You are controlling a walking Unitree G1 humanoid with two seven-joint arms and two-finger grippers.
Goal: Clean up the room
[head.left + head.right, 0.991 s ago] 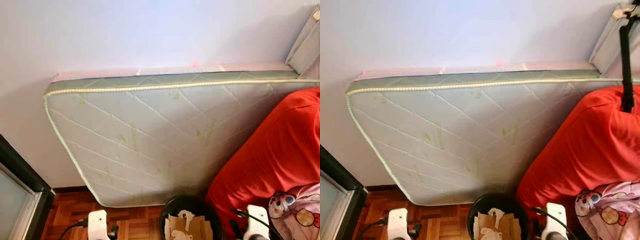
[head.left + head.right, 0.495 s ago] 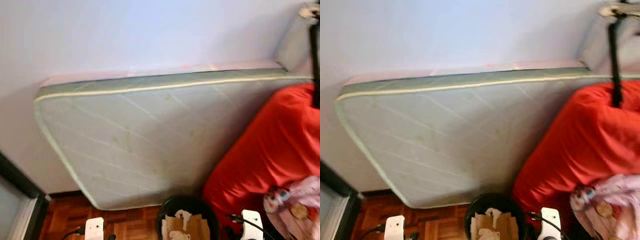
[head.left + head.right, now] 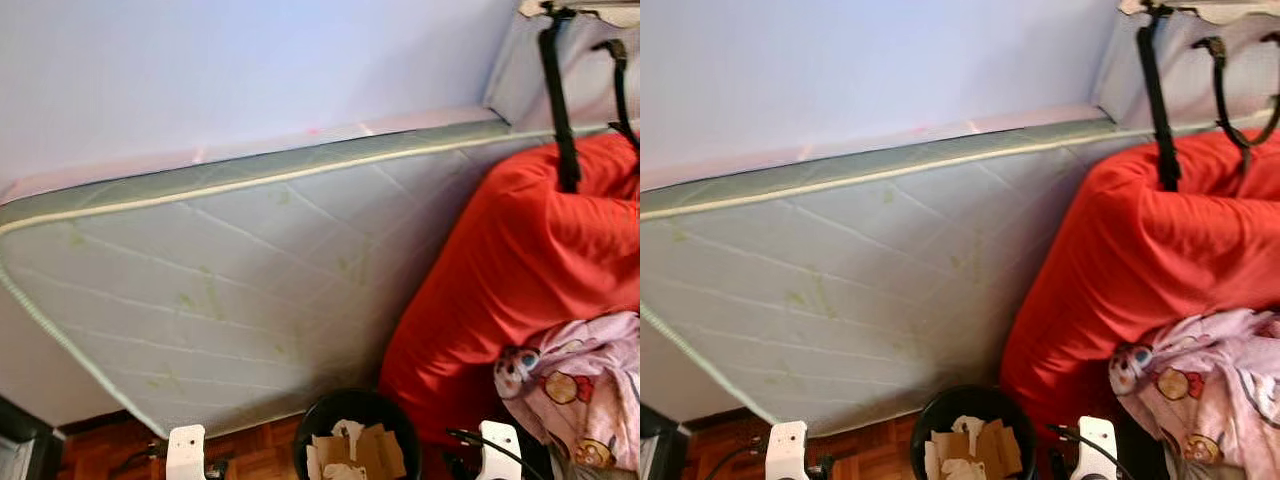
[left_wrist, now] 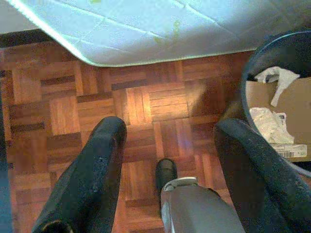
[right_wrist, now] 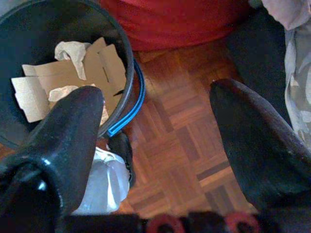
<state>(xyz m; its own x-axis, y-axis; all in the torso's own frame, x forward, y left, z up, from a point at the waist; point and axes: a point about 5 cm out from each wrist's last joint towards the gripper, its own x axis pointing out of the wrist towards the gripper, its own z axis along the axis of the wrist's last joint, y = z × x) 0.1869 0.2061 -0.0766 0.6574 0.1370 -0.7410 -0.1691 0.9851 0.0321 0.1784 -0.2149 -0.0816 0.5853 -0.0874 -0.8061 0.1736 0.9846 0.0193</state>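
Note:
A black trash bin (image 3: 352,440) holding cardboard pieces and crumpled paper stands on the parquet floor, in front of the mattress and the red cushion. My left gripper (image 4: 167,131) hangs open over bare parquet, with the bin (image 4: 277,111) just beside one finger. My right gripper (image 5: 158,94) is open too, low over the floor, with the bin (image 5: 58,73) under one finger (image 5: 73,126). Nothing is held between either pair of fingers. The white wrists (image 3: 186,450) (image 3: 497,445) flank the bin at the bottom of the eye views.
A white quilted mattress (image 3: 230,290) leans on the pale wall. A big red cushion (image 3: 510,270) sits at the right with a pink printed cloth (image 3: 580,385) on it. Black bag straps (image 3: 555,90) hang above. A dark frame (image 3: 20,440) stands at the lower left.
The whole picture has shifted: the camera turned to the right, so the mattress slid left and the hanging straps and more pink cloth came into view. The things themselves have not moved.

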